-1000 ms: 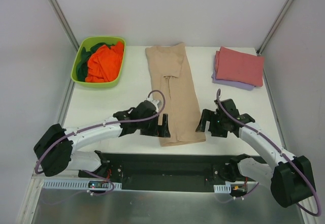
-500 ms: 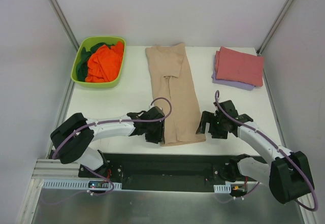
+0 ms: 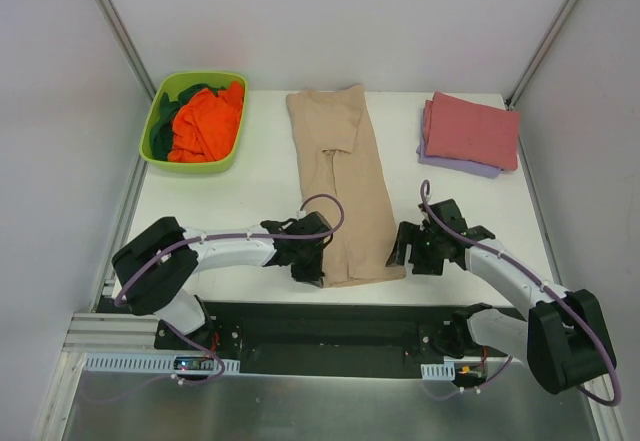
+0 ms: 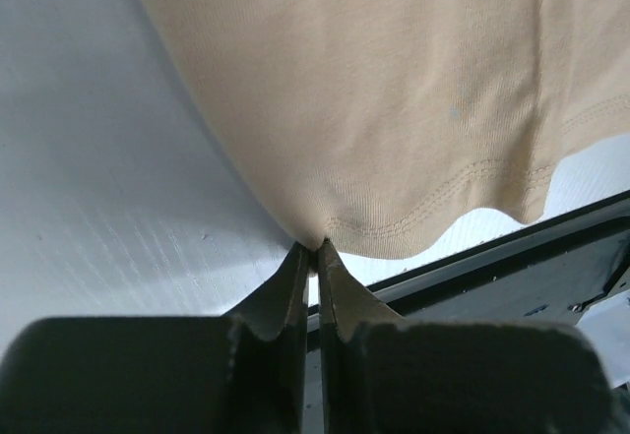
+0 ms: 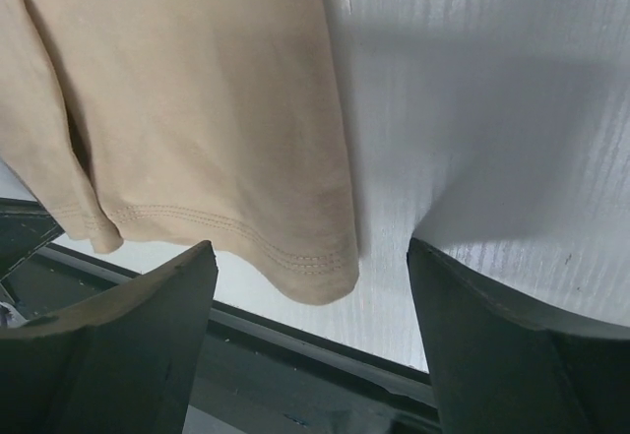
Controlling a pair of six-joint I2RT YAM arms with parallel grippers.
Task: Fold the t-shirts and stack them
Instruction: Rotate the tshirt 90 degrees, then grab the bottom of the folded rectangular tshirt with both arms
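Note:
A tan t-shirt [image 3: 340, 181] lies folded into a long strip down the middle of the white table [image 3: 220, 201], hem at the near edge. My left gripper [image 3: 318, 266] is shut on its near left hem corner; in the left wrist view the fingertips [image 4: 317, 247] pinch the cloth [image 4: 394, 90]. My right gripper [image 3: 400, 251] is open at the near right corner. In the right wrist view that corner [image 5: 315, 277] lies between the spread fingers [image 5: 167, 306], untouched. A folded dusty red t-shirt [image 3: 472, 129] rests on a lavender one [image 3: 460, 166] at the back right.
A lime-green tub [image 3: 195, 164] at the back left holds a bright orange t-shirt [image 3: 205, 121] and a dark green one [image 3: 165, 131]. The black base rail [image 3: 330, 326] runs just below the table's near edge. White walls enclose the table on three sides.
My left gripper came down to the tan shirt's near left corner and closed on it. My right gripper edged toward the near right corner, its jaws narrowing slightly.

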